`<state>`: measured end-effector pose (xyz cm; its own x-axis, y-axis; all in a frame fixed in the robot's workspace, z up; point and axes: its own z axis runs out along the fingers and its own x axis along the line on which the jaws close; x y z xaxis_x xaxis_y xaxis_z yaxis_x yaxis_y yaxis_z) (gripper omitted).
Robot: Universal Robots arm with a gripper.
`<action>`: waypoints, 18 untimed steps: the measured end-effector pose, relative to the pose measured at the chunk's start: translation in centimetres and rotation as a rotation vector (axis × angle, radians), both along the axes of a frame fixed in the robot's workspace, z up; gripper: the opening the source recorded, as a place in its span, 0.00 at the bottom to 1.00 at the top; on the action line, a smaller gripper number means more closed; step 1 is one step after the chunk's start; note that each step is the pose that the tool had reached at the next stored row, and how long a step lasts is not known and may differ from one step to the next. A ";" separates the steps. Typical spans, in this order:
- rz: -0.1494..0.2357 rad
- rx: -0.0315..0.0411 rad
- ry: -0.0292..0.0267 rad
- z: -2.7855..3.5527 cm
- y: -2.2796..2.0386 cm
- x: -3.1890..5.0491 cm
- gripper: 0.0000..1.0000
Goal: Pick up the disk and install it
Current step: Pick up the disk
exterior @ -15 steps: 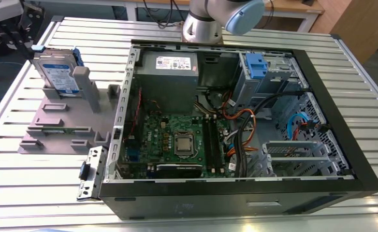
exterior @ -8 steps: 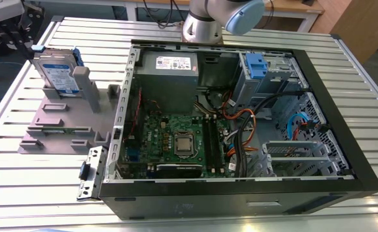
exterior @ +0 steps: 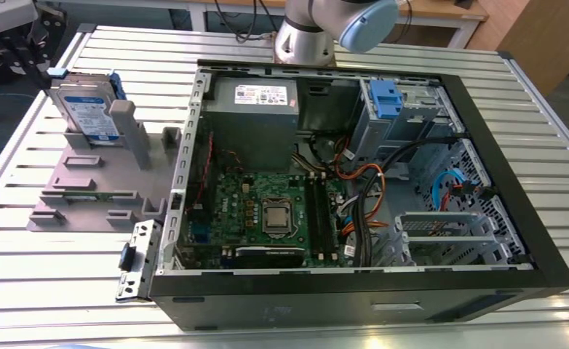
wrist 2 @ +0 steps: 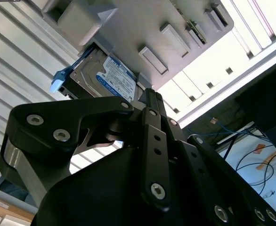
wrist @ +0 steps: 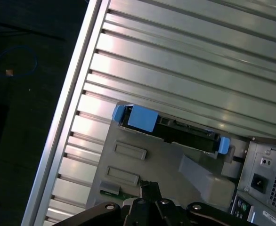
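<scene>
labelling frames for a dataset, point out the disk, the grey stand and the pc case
disk (exterior: pixel 83 107): exterior view, on its label
stand (exterior: pixel 71 173): exterior view, on its flat base
case (exterior: pixel 362 294): exterior view, on its black outer wall

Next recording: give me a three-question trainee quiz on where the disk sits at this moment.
1. True or false: the disk lies flat inside the computer case.
2. In the exterior view, the disk is on which side of the case? A left, B right.
3. Fill in: the bracket framing the disk is ___.
Key: 1 false, it stands on edge in the grey fixture, outside the case; 2 A; 3 blue.
</scene>
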<state>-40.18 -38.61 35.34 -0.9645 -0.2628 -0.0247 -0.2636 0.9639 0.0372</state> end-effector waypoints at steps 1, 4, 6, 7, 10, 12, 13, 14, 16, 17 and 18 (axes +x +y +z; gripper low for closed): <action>0.002 0.0000 0.0000 0.00 0.00 0.00 0.11; 0.009 0.0000 0.0000 0.00 0.00 0.00 0.11; 0.015 0.0000 -0.0001 0.00 0.00 0.00 0.11; 0.017 -0.0001 0.0000 0.00 0.00 0.00 0.11; 0.025 -0.0002 0.0000 0.00 0.00 0.00 0.11; 0.030 -0.0002 0.0000 0.00 0.00 0.00 0.11; 0.033 -0.0001 0.0000 0.00 0.00 0.00 0.11; 0.036 -0.0002 0.0000 0.00 0.00 0.00 0.11; 0.042 -0.0002 0.0000 0.00 0.00 0.00 0.11; 0.045 -0.0002 0.0000 0.00 0.00 0.00 0.11; 0.049 -0.0002 0.0000 0.00 0.00 0.00 0.11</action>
